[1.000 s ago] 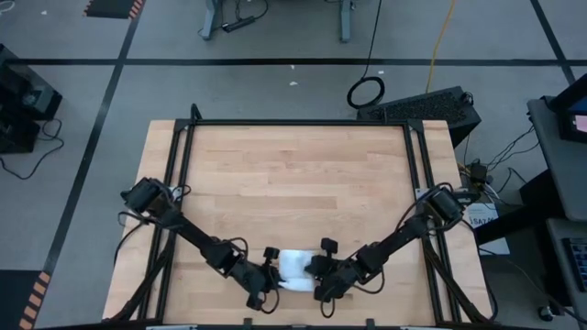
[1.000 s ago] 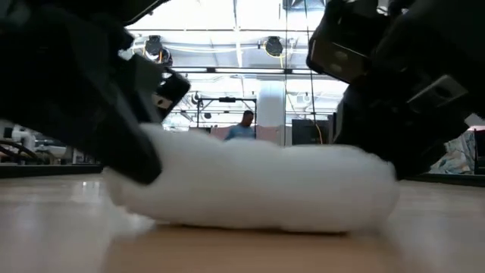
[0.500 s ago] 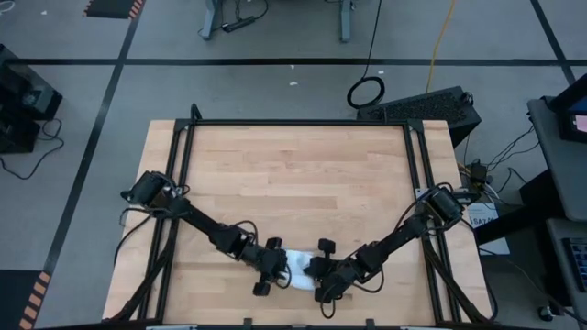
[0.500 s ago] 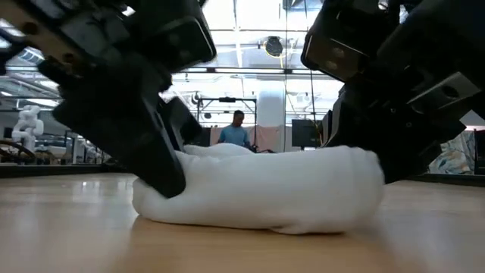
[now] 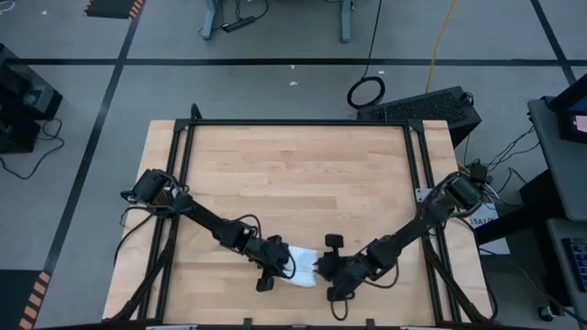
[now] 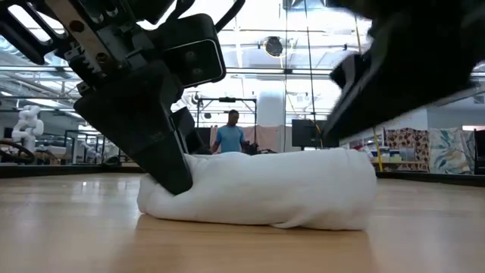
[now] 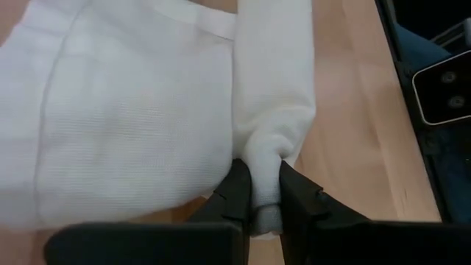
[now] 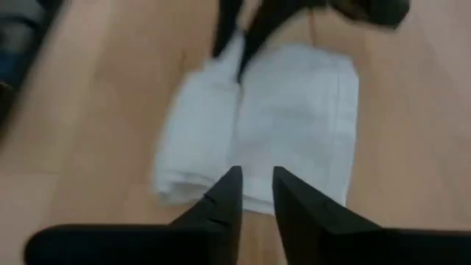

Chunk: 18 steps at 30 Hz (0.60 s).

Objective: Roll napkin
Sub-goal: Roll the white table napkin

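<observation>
The napkin [image 5: 299,268] lies near the front edge of the counter [image 5: 293,174], midway between the two arms, as a thick, part-rolled bundle with a flat flap beside the roll.

Change over the last second: the right gripper [image 8: 254,193] has let go and backed away. It was pressed against the bundle's right end; now it sits just beside that end, clear of the cloth, jaws narrowly parted and holding nothing. In the low view the right end of the napkin stands free.

The left gripper [image 7: 259,193] has moved in along the bundle and its jaws are pinched on the end of the rolled tube. The bundle reads shorter and lower than before, so the cloth has been gathered inward.

Judgement: the roll is held from one side only. The flat flap is still unrolled, so the task is partly done. With one end free, the roll could slacken or skew if the left arm turns it.

Writing: no brand, label or legible text on the napkin, the arms or the counter.

Background, low view: a person [image 6: 229,135] stands far off in the room.
</observation>
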Available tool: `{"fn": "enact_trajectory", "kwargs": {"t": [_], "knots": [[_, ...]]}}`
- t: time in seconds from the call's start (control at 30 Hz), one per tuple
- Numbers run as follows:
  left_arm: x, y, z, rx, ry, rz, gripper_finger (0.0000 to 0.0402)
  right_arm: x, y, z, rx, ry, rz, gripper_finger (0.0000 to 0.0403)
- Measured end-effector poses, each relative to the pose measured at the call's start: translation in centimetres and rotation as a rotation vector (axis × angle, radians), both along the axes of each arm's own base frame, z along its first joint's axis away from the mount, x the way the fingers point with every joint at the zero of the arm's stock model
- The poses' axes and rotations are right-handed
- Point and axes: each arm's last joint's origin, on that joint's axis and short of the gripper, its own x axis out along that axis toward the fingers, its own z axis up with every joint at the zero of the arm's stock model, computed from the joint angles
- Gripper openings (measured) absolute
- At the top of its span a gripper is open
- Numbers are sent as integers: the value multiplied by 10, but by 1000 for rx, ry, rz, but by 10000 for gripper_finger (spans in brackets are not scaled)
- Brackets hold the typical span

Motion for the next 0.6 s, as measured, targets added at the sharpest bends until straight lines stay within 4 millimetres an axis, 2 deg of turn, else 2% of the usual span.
{"fn": "enact_trajectory", "kwargs": {"t": [0.13,0.33,0.47,0.6], "knots": [[1,1,0,-42,27,32,40,-8,22,4,-7,-99,48,114],[2,5,0,-91,61,85,40,-17,59,-25,-196,-244,133,192],[3,6,0,-130,91,132,40,-17,63,-45,-263,-269,85,245],[3,6,0,-154,108,162,40,-11,60,-52,-286,-281,11,267]]}}
